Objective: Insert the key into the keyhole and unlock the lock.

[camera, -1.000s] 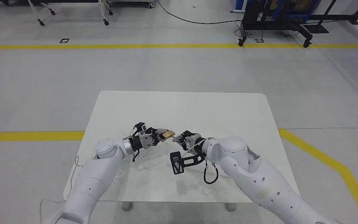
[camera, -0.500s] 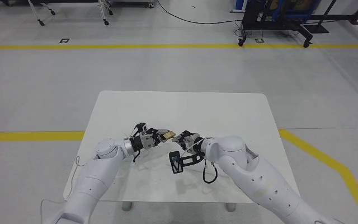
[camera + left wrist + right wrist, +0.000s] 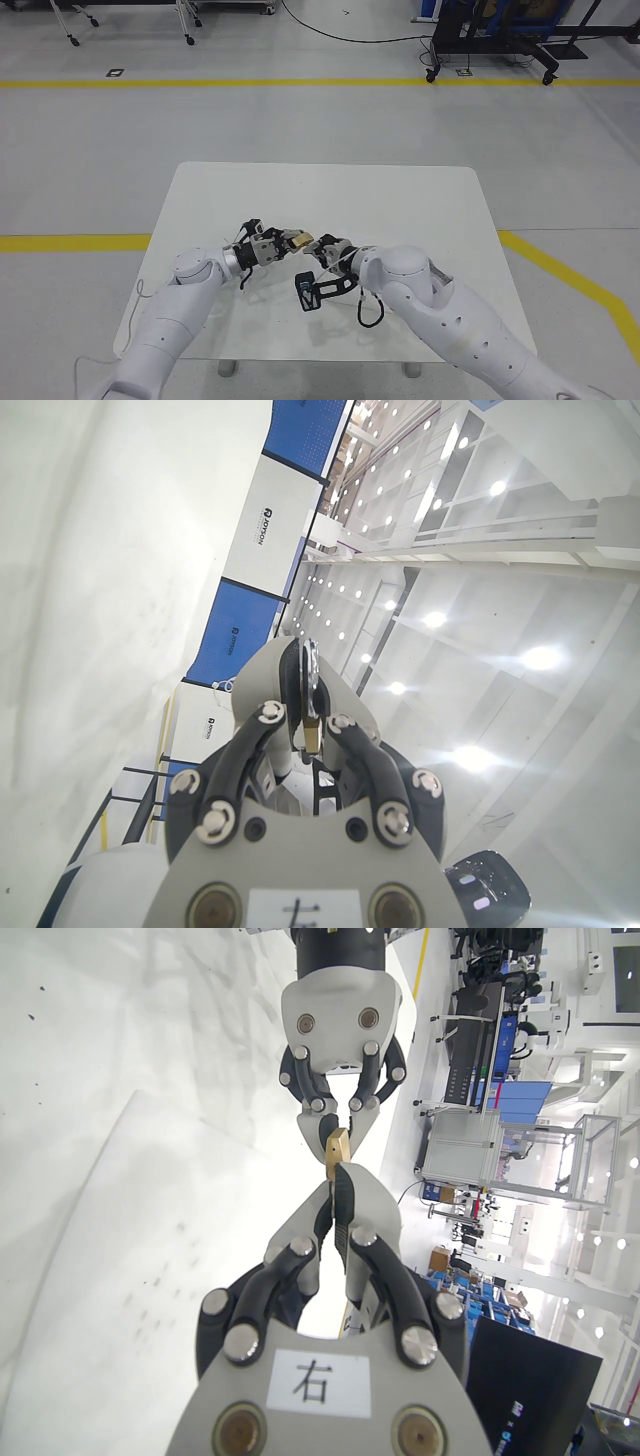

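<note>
Top view: a white worktop (image 3: pixel 420 200) stands on a grey floor marked with yellow lines (image 3: pixel 70 242). Both arms are brought in from the near edge and meet over the near-middle of the worktop, slightly left of centre.

Left tool (image 3: pixel 284 242): entered from the near left, pointed right. It is clenched on the lock (image 3: pixel 298 239). The lock is a small brass body held above the worktop, with its free end projecting rightward past the fingertips. In the left wrist view a brass edge is seen deep between the black pads (image 3: pixel 289 680), with a silvery piece (image 3: pixel 310 662) lying nearer the tips. Whether this piece is the shackle cannot be told.

Right tool (image 3: pixel 318 249): entered from the near right, pointed left, directly facing the left tool. Its fingers (image 3: pixel 370 1208) are drawn together, with only a thin slit left between the ribbed pads. The tips are set against the projecting end of the lock. Contact is seen in the right wrist view, where the brass edge is overlapped by one black pad. What is pinched between these pads is hidden, so the key cannot be confirmed there.

Alignment: in the right wrist view the two tools are seen nose to nose along one line, with the lock between them.

Surroundings: a black cable (image 3: pixel 340 35) lies on the floor far beyond the worktop. Wheeled frames (image 3: pixel 70 30) stand at the far left and a black stand (image 3: pixel 500 40) at the far right.
</note>
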{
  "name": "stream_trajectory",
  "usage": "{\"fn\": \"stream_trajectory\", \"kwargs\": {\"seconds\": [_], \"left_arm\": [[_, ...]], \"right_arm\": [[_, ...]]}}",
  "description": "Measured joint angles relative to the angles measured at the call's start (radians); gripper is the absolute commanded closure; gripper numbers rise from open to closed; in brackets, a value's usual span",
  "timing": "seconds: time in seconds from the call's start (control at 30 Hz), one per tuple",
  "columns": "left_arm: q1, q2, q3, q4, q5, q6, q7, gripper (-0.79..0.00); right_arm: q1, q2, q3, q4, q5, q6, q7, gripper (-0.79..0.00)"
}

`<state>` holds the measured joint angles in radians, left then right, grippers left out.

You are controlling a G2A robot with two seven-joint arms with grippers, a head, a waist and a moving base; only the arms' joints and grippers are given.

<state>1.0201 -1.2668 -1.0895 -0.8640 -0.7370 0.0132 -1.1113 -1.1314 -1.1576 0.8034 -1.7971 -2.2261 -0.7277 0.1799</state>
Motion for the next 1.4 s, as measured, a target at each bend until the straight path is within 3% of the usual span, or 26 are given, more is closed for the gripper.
{"fn": "stream_trajectory", "kwargs": {"seconds": [0.43,0.9,0.93,0.97,1.0,1.13,1.23,1.4], "left_arm": [[0.009,-0.001,-0.005,-0.014,-0.001,0.012,0.039,0.0],[0.015,-0.004,-0.009,-0.018,-0.03,0.019,0.019,0.0],[0.014,-0.005,-0.01,-0.018,-0.03,0.02,0.019,0.0],[0.014,-0.005,-0.01,-0.017,-0.031,0.02,0.019,0.0],[0.014,-0.005,-0.01,-0.017,-0.032,0.02,0.02,0.0],[0.014,-0.006,-0.015,-0.018,-0.035,0.008,0.026,0.0],[0.016,-0.005,-0.022,-0.028,-0.025,-0.032,0.041,0.0],[0.033,-0.003,-0.036,-0.054,-0.015,-0.101,0.08,0.0]], "right_arm": [[0.004,-0.014,-0.017,0.015,-0.017,0.007,0.064,0.0],[0.031,-0.033,-0.007,0.085,0.047,0.04,0.041,-0.012],[0.029,-0.033,-0.002,0.086,0.054,0.045,0.04,-0.191],[0.028,-0.034,0.001,0.087,0.058,0.047,0.039,-0.314],[0.027,-0.034,0.005,0.087,0.061,0.049,0.038,-0.385],[0.016,-0.032,0.023,0.078,0.071,0.059,0.037,-0.496],[0.004,-0.03,0.045,0.069,0.085,0.074,0.034,-0.785],[-0.028,-0.025,0.097,0.055,0.141,0.115,0.016,-0.785]]}}
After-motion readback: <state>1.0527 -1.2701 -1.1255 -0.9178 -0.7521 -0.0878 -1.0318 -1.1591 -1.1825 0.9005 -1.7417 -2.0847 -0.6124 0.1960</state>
